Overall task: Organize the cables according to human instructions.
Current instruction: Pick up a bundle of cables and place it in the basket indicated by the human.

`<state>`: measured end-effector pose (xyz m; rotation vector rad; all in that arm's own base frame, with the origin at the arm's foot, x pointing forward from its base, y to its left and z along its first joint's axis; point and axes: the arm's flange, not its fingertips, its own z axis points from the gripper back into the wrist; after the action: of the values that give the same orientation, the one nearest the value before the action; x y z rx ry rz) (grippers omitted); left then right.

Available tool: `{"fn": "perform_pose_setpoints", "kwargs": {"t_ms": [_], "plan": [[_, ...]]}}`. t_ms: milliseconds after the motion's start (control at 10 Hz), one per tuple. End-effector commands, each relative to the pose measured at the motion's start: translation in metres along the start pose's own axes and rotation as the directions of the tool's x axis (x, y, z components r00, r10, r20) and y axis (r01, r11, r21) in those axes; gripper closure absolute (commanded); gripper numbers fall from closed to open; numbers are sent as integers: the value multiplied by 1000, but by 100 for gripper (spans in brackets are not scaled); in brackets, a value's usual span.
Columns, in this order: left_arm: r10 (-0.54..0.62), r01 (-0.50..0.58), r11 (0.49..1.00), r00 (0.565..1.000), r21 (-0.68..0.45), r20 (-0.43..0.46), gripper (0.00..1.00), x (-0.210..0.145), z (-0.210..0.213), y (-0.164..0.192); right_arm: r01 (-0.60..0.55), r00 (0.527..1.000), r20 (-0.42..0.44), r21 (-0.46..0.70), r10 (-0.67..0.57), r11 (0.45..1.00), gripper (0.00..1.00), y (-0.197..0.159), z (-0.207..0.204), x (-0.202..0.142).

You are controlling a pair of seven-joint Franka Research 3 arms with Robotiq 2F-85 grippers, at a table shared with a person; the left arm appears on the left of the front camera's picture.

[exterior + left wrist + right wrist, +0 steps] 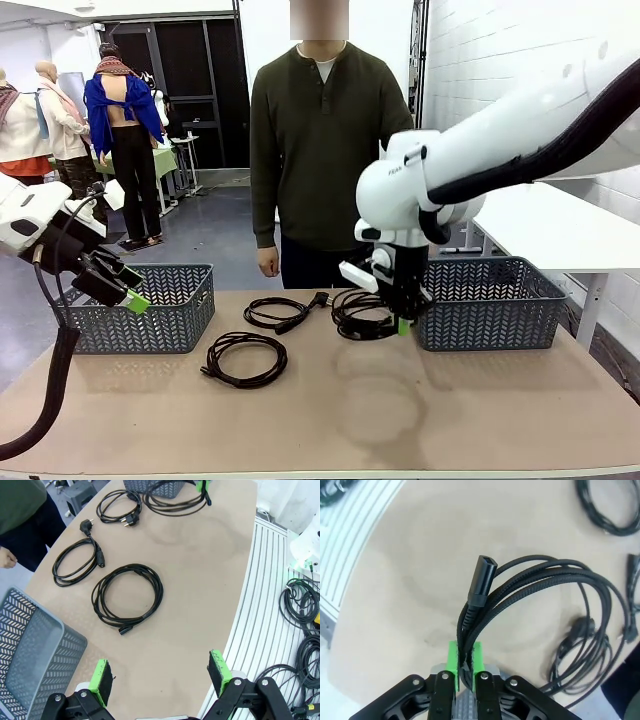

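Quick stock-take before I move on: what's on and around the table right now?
gripped black coiled power cord: one, black, pinched in the right tool beside the right basket
loose black coiled power cords: three, black, on the table's middle: near, middle, far
plastic mesh baskets: two, grey-blue, at the table's left end and right end
spare tangled cables: several, black, off the table's robot-side edge
table top: one, tan
person in an olive sweater: one, standing at the far side
left tool: open, above the table near the left basket
right tool: shut on the gripped cord
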<state>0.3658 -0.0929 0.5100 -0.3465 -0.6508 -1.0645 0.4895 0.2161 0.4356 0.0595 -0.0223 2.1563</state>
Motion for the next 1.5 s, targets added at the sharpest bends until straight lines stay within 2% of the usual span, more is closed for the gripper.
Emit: {"fn": "perform_pose_setpoints", "kwargs": {"t_ms": [0, 400, 900, 1200, 1400], "plan": [[-11, 11, 1000, 1000, -16, 13, 0, -1, 0, 3, 74, 997, -15, -13, -74, 997, 100, -4, 29, 0], [-11, 11, 1000, 1000, -16, 13, 0, -1, 0, 3, 267, 955, -114, -76, -274, 961, 100, 8, 73, -36], [-11, 11, 1000, 1000, -16, 13, 0, -1, 0, 3, 434, 883, -138, -120, -448, 893, 100, 31, 95, -127], [-11, 11, 1000, 1000, -16, 13, 0, -1, 0, 3, 435, 882, -146, -117, -449, 893, 100, 28, 78, -177], [-11, 11, 1000, 1000, -16, 13, 0, -1, 0, 3, 438, 887, -110, -114, -449, 892, 100, 20, 68, -200]]}}
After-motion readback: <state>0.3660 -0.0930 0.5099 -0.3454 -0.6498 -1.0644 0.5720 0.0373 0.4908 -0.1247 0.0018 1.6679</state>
